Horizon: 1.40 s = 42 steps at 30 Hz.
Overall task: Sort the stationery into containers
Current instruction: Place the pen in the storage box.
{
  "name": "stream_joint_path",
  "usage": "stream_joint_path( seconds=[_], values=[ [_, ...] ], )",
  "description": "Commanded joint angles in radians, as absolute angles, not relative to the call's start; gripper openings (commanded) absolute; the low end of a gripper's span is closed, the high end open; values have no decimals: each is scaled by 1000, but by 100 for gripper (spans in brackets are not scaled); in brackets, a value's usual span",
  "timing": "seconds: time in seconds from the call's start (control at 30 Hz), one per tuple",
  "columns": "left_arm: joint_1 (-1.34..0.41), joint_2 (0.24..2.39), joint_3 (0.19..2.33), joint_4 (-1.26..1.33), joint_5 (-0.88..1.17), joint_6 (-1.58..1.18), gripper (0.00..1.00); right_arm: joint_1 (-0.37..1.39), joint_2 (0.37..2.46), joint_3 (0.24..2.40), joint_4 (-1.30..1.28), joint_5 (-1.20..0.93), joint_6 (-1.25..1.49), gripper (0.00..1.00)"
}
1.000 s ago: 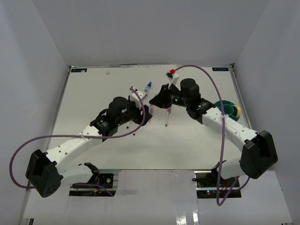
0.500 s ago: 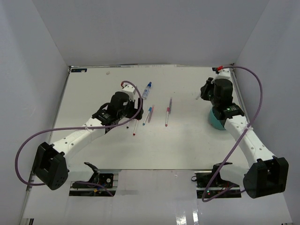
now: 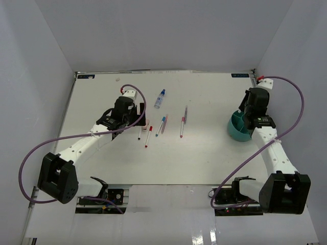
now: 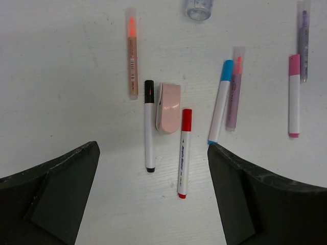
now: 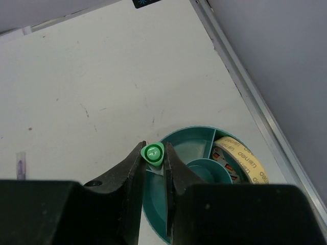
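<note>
the right gripper (image 5: 153,155), clamped on a green-capped pen (image 5: 153,152), hangs over an outer compartment of the teal bowl (image 5: 190,133); the drop seems due, needing the jaws parted. the left gripper (image 4: 153,168) gapes empty, well apart from the bowl.

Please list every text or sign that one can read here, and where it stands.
Nothing reads clearly.
Tape: repeated printed word, too blurred to quote.
Red pen: small print on barrel, too small.
Orange highlighter: barcode only.
Blue table label: blurred.
</note>
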<state>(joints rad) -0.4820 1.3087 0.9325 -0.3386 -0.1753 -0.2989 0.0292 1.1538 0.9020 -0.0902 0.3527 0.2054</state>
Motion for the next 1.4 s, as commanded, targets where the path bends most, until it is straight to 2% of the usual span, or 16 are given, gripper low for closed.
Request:
stream_joint_path(
  seconds=[0.0, 0.37, 0.7, 0.93, 1.1, 1.23, 1.37],
  values=[
    [-485, 1285, 953, -347, -183, -305, 98, 5, 1161, 893, -69, 339, 201, 8],
    [-485, 1295, 956, -353, -186, -304, 98, -81, 1264, 897, -49, 246, 216, 11],
    [-485, 1304, 959, -357, -184, -302, 98, -92, 1276, 907, -52, 222, 209, 51],
    [-485, 1322, 962, -368, -190, -304, 98, -94, 1232, 920, -83, 222, 210, 62],
    [-485, 1348, 966, -403, -179, -346, 98, -94, 1143, 928, -109, 181, 210, 81],
    [-485, 1364, 951, -452, -172, -426, 98, -92, 1038, 884, -98, 19, 227, 87],
    [-485, 1374, 923, -456, -169, -465, 96, -94, 967, 839, -69, -81, 251, 87]
  ],
)
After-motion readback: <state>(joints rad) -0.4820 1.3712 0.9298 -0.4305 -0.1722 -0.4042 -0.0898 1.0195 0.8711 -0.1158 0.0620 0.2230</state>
